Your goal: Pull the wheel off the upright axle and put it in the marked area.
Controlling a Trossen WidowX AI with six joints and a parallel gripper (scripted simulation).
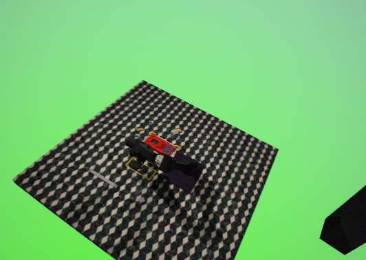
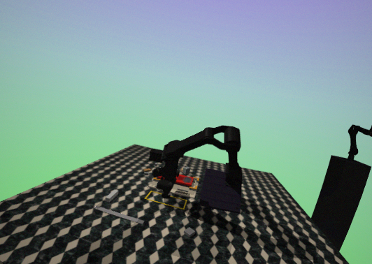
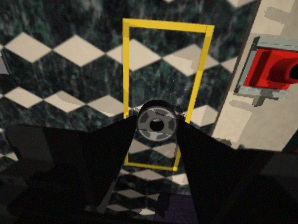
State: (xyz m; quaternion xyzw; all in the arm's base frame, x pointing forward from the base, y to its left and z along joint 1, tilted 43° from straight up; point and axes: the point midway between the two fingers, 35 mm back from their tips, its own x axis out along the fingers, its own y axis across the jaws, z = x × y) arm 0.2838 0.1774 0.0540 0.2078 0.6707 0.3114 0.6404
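The grey spoked wheel with a dark rim is between my fingertips in the wrist view. My gripper is shut on it, pointing down low over the marked area. The yellow outline of the marked area shows on both sides of the wheel in the wrist view. Whether the wheel touches the table cannot be told. The upright axle stands bare on its red mount, to the right in the wrist view.
A pale board lies beside the marked area. A red panel sits on it. A grey bar, a grey block and a small grey piece lie around. A dark purple slab is under the arm's base.
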